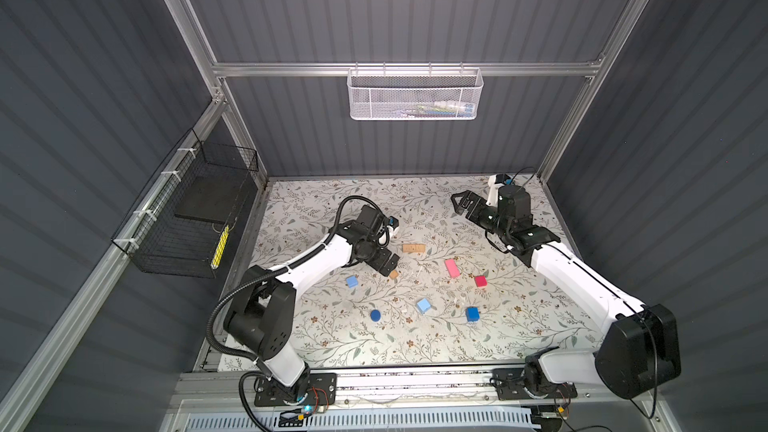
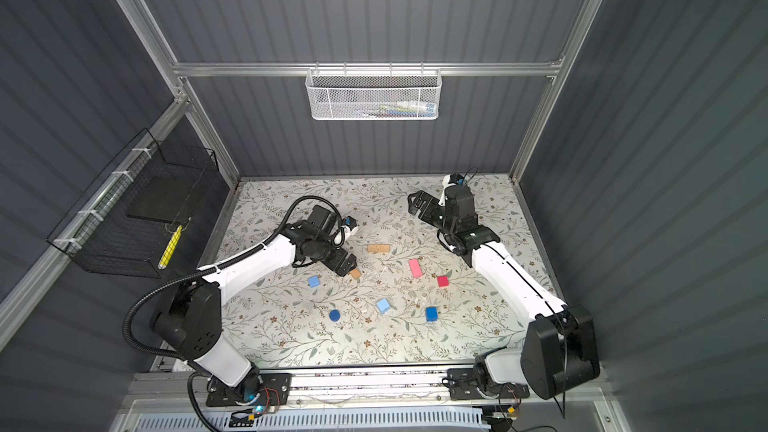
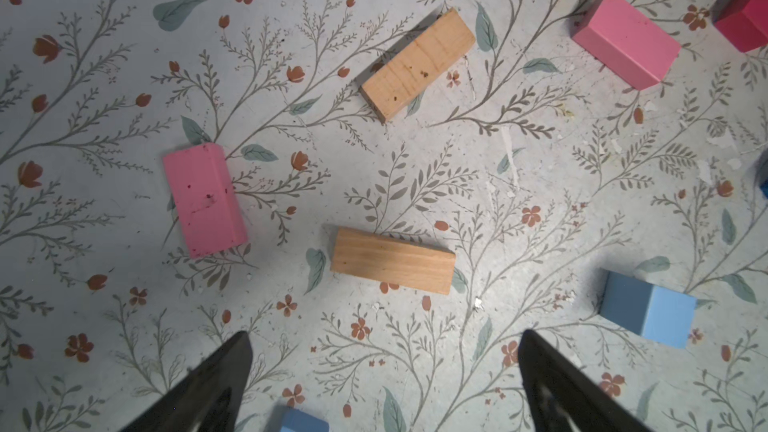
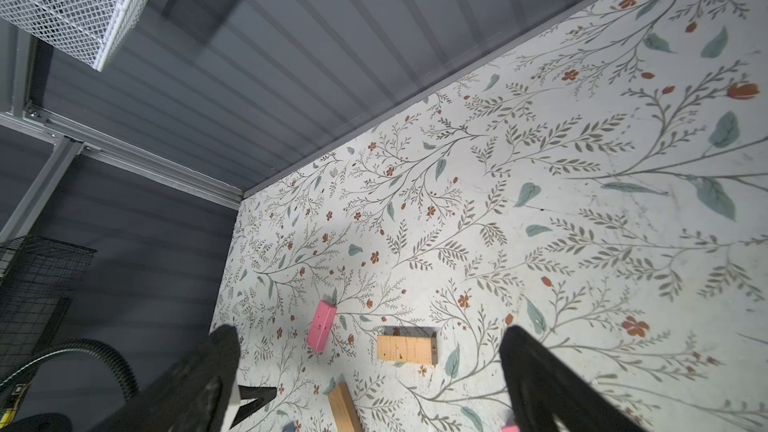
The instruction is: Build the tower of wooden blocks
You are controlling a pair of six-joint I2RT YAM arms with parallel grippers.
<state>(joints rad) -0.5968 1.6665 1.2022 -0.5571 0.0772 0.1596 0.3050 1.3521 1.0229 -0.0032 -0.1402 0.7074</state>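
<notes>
1. Judging by the layout, no tower stands yet. The wood blocks lie scattered and apart on the floral counter, so the step in hand looks like picking up a tan base piece.
2. The left end effector hangs wide and empty above the near tan oblong. The left wrist view shows that block lying flat, just ahead of the fingertips and not between them.
3. To do this well, the left end effector should advance until the block is centred. The wrist should then turn so the fingers close across the block's narrow width, since its long side now runs along the closing line. It should come down squarely, as a skewed squeeze could spin the block toward the hidden pink oblong nearby.
4. The right end effector is likewise wide and empty. It is raised near the back of the counter, well apart from every block.
5. In both top views the left arm covers the hidden pink oblong entirely and most of the near tan oblong. Both wrist views show these two blocks plainly.
6. Only the top views show the dark blue disc and the dark blue cube whole.
7. The far tan oblong, the open pink oblong and the red cube appear both from above and in the left wrist view.
</notes>
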